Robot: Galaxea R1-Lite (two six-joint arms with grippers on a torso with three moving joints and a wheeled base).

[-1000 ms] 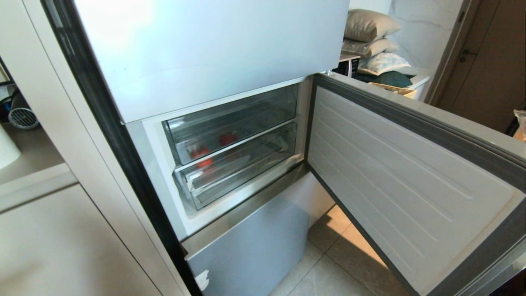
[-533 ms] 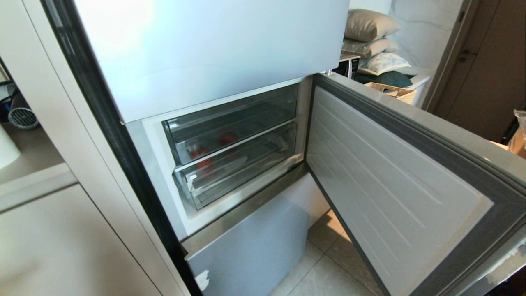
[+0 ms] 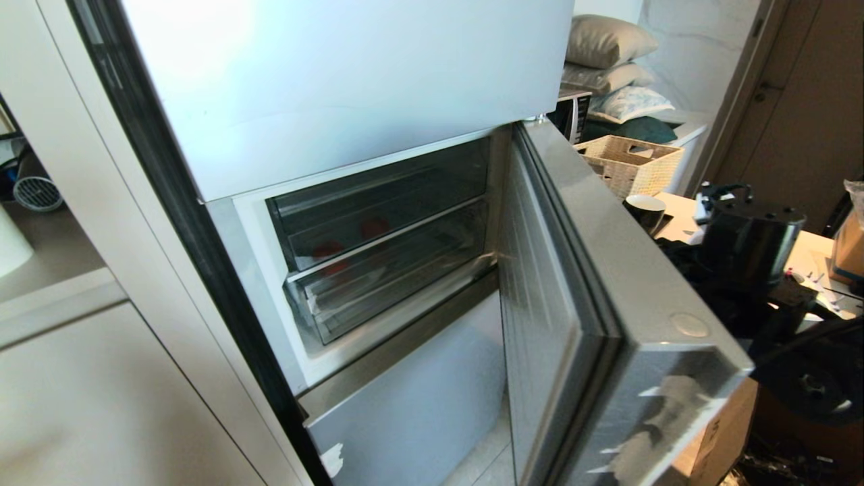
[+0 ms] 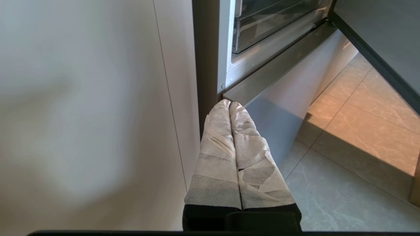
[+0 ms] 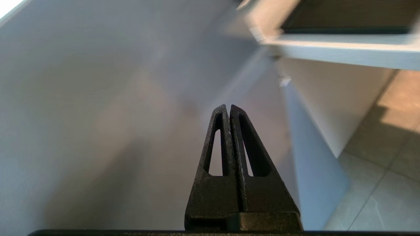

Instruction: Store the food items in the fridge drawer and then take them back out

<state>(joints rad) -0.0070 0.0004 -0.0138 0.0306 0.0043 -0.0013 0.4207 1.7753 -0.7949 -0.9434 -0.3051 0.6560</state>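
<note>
The right claw (image 5: 229,108), two black slotted fingers pressed together and holding nothing, points at a broad pale grey panel that looks like the outer face of the fridge door; whether it touches is not clear. The left claw (image 4: 229,104), its tape-wrapped fingers also pressed together and empty, hangs low beside the fridge's lower left corner, above the tiled floor (image 4: 344,183). Inside the fridge, the wide clear plastic drawer (image 3: 378,202) sits pushed in on the upper level, its long axis running left to right across the compartment and its front facing out. Two red round fruits (image 3: 373,227) show dimly through its front wall, one near the middle, the other (image 3: 327,250) further left. The grey fridge door (image 3: 607,283) has swung well toward closed since a second ago, now standing roughly edge-on, uncovering a woven basket (image 3: 631,165) and a cluttered worktop (image 3: 810,256) beyond it.
</note>
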